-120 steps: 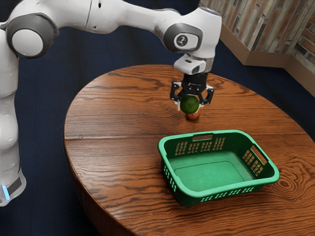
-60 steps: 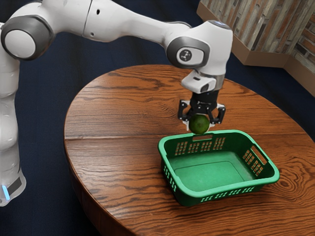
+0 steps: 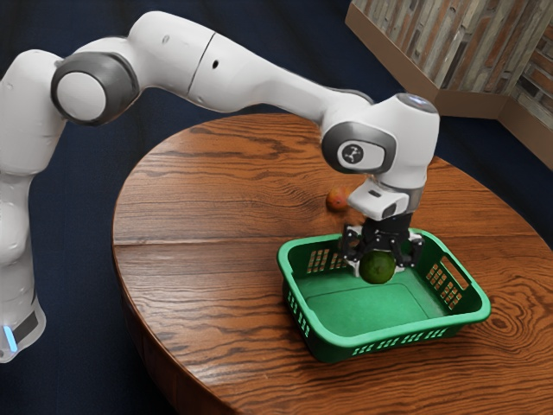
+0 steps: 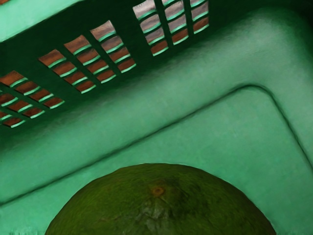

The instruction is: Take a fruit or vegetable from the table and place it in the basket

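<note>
My gripper (image 3: 379, 266) is shut on a round dark green fruit (image 3: 377, 268), one finger on either side of it. Hand and fruit are over the inside of the green basket (image 3: 387, 336), toward its far wall. In the wrist view the fruit (image 4: 159, 205) bulges large at the lower edge, with the basket's floor (image 4: 215, 127) behind it. Whether the fruit touches that floor I cannot tell.
An orange-red fruit (image 3: 336, 200) lies on the round wooden table (image 3: 199, 285) beyond the basket's far wall, close to my hand's left in the exterior view. The basket's slotted walls stand around the gripper.
My hand has carried the green fruit from over the table beside the orange-red fruit, past the far rim and lower, into the basket's opening. The orange-red fruit is now uncovered.
</note>
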Motion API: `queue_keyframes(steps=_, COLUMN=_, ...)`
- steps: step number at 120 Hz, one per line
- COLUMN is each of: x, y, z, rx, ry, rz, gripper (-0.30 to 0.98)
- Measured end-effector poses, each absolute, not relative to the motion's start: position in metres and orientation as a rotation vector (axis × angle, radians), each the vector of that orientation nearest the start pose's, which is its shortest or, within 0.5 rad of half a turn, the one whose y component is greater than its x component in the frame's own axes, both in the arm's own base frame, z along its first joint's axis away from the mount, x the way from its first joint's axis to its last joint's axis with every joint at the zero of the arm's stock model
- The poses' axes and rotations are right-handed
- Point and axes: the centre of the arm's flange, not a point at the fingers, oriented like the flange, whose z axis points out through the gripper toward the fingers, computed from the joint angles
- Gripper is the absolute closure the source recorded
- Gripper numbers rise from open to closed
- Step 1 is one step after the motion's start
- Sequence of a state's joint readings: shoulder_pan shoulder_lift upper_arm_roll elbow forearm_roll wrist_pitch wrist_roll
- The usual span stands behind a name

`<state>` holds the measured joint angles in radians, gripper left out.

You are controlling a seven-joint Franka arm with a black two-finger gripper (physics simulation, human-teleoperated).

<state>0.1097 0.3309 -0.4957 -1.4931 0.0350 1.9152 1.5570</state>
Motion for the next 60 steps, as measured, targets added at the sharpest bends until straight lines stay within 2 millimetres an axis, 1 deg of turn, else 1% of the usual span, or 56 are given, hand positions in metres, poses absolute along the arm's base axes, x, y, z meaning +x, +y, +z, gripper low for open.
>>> queue_keyframes(steps=11, x=0.644, y=-0.204, z=0.501, rx=-1.827, ry=2.576, rz=-0.272, gripper=0.35)
queue_keyframes(steps=31, x=0.651, y=-0.201, z=0.495, rx=-1.84, ry=2.557, rz=-0.266, gripper=0.35)
queue_keyframes(steps=35, x=0.651, y=-0.201, z=0.493, rx=-1.843, ry=2.555, rz=-0.263, gripper=0.26)
queue_keyframes(steps=43, x=0.652, y=-0.2, z=0.491, rx=-1.853, ry=2.552, rz=-0.258, gripper=0.17)
queue_keyframes(steps=51, x=0.653, y=-0.199, z=0.49, rx=-1.862, ry=2.547, rz=-0.256, gripper=0.1)
queue_keyframes(steps=60, x=0.653, y=-0.199, z=0.49, rx=-1.87, ry=2.543, rz=-0.255, gripper=0.06)
